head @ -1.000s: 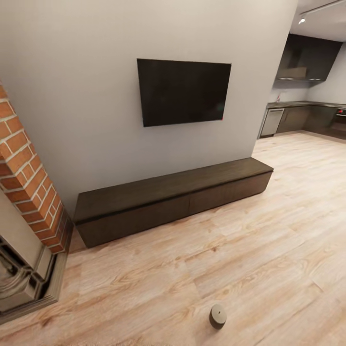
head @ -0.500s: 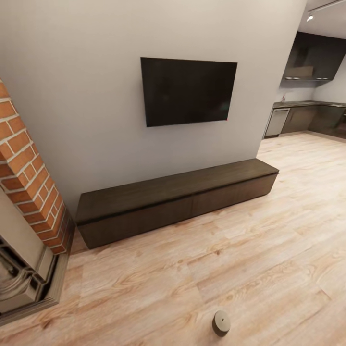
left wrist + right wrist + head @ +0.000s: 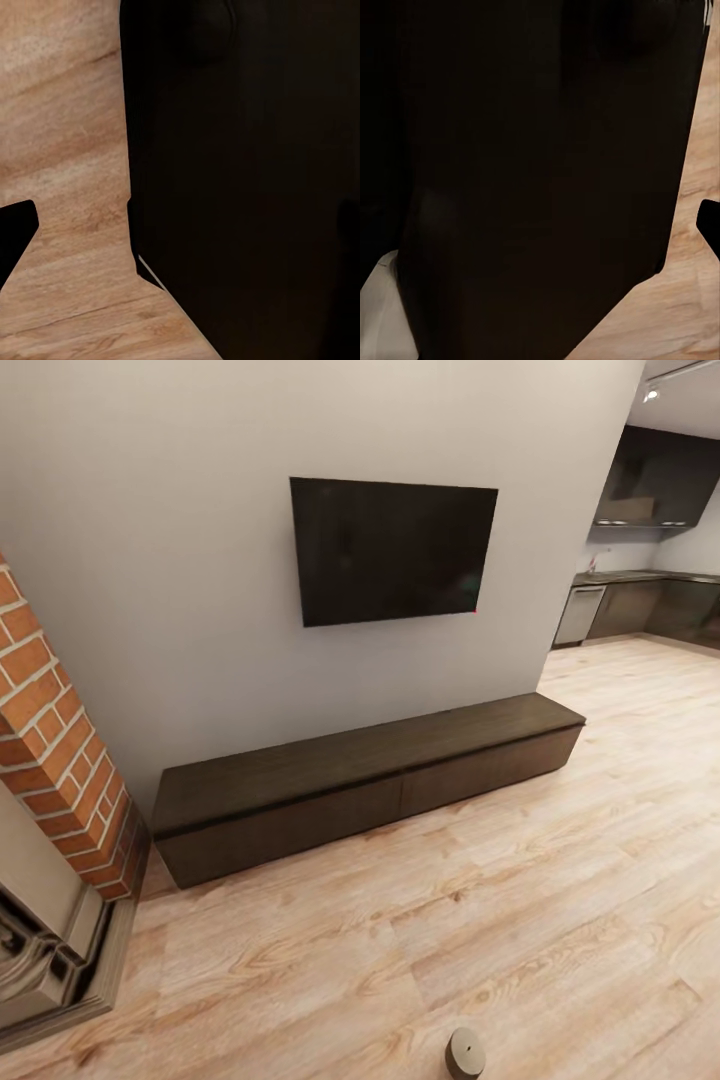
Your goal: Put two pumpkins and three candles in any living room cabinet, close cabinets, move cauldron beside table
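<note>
Dark brown, the cabinet sits shut against the wall under the TV. One grey candle stands on the floor near me. I cannot tell either gripper's state.

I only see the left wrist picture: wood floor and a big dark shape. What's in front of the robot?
Observer: The head view shows a long, low dark cabinet against a grey wall, its fronts all shut.
Visitor: Anything above it?
Observer: A black TV hangs on that wall.
Visitor: Anything lying around?
Observer: One small grey candle stands on the floor, well apart from the cabinet, on the robot's side of it.
</note>
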Controlling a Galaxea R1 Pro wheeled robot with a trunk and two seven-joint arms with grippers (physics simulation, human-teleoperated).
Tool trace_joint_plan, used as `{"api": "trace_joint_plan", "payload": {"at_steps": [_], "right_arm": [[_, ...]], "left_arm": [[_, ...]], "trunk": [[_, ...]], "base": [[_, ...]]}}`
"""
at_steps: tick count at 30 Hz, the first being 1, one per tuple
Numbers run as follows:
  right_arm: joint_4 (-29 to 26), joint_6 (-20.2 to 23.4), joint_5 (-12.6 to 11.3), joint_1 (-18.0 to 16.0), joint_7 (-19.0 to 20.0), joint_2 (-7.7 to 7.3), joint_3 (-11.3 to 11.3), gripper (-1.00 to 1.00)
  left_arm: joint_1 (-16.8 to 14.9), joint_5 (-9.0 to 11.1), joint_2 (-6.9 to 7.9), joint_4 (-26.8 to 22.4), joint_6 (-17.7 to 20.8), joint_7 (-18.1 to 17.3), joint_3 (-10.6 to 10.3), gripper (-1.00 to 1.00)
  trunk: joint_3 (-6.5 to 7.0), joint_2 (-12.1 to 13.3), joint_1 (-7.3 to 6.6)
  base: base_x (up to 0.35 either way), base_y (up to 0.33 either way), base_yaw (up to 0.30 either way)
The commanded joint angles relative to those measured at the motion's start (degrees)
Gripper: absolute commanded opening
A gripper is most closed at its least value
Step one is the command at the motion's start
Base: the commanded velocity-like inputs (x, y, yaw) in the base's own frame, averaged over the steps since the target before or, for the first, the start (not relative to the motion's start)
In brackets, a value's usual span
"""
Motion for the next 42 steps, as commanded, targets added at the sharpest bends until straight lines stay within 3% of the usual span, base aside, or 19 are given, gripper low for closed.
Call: {"api": "trace_joint_plan", "payload": {"at_steps": [1, 13, 32, 42], "right_arm": [[0.1, -0.3, 0.1, 0.0, 0.0, 0.01, 0.0, 1.00], [0.1, -0.6, -0.1, 0.0, 0.0, 0.15, -0.1, 1.00], [0.1, -0.6, -0.1, 0.0, 0.0, 0.18, -0.1, 1.00], [0.1, -1.0, -0.1, 0.0, 0.0, 0.18, -0.1, 1.00]], "left_arm": [[0.0, 0.0, 0.01, -0.1, -0.1, 0.0, 0.0, 1.00], [0.0, 0.1, 0.00, -0.1, 0.0, 0.0, 0.0, 1.00], [0.0, 0.1, -0.02, -0.1, 0.0, 0.0, 0.1, 1.00], [0.0, 0.1, 0.00, -0.1, -0.1, 0.0, 0.0, 1.00]], "trunk": [[-0.04, 0.0, 0.00], [-0.04, 0.0, 0.00], [-0.04, 0.0, 0.00], [-0.04, 0.0, 0.00]], "base": [[0.008, 0.000, 0.000], [0.025, 0.101, 0.012], [0.043, 0.009, 0.265], [0.211, 0.034, 0.055]]}}
